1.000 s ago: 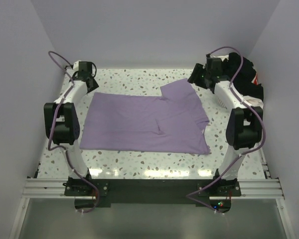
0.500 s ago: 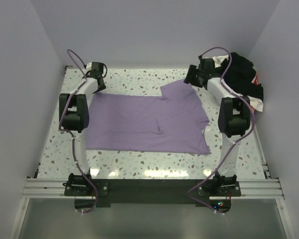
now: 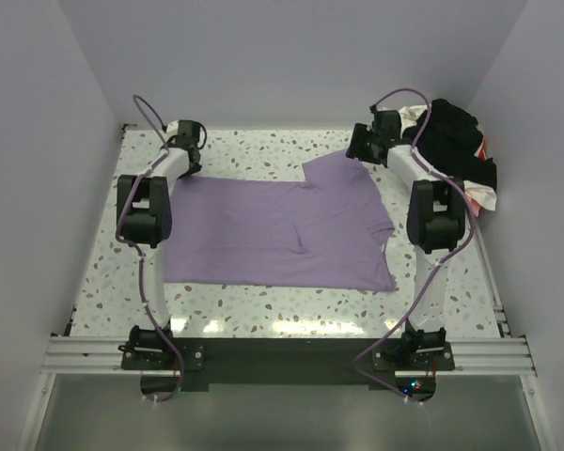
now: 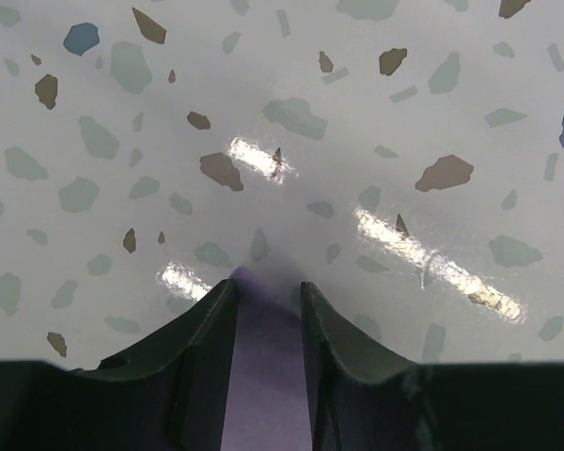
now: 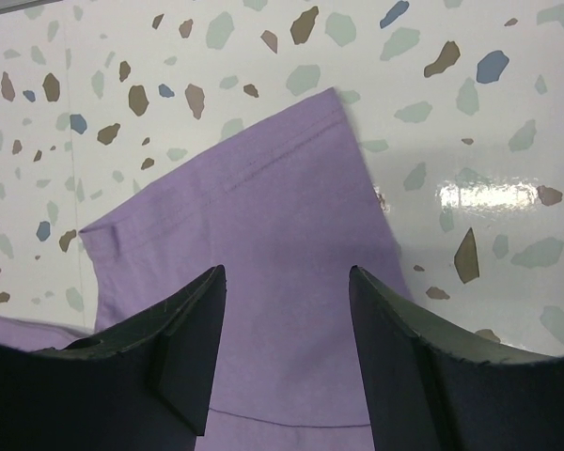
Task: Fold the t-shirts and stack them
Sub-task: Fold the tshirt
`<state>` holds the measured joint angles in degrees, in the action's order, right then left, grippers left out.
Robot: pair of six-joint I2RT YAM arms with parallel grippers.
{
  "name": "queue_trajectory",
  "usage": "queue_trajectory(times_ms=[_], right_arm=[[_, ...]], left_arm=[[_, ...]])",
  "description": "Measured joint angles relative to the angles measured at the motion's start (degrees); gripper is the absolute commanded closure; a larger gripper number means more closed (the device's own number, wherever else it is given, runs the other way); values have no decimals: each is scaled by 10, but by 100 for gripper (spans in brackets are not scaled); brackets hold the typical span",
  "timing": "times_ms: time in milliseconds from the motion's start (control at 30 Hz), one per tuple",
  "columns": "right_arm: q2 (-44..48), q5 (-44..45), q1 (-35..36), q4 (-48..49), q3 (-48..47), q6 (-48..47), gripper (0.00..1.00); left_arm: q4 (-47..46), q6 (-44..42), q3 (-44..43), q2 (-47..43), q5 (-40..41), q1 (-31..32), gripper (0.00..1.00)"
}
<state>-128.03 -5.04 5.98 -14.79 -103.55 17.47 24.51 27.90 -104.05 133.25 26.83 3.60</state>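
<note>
Slippage is the main risk: the lilac t-shirt [image 3: 277, 235], spread flat on the counter [image 3: 263, 150], is straddled only at its far-left corner tip by the narrowly parted left end effector [image 4: 266, 287]; the right end effector [image 5: 284, 272] is held apart over the sleeve [image 5: 263, 188].

Soft matt lilac cloth t-shirt [image 3: 263, 235] on a glossy, smooth, speckled stone-look table [image 3: 263, 148].
</note>
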Motion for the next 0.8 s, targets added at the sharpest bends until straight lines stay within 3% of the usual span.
queue_trajectory(times_ms=[467, 800], right_arm=[[-38, 57, 0, -29, -45, -38, 41], [-89, 86, 0, -73, -93, -56, 44]], left_arm=[[5, 4, -3, 3, 10, 4, 100], [-3, 3, 6, -2, 7, 4, 100]])
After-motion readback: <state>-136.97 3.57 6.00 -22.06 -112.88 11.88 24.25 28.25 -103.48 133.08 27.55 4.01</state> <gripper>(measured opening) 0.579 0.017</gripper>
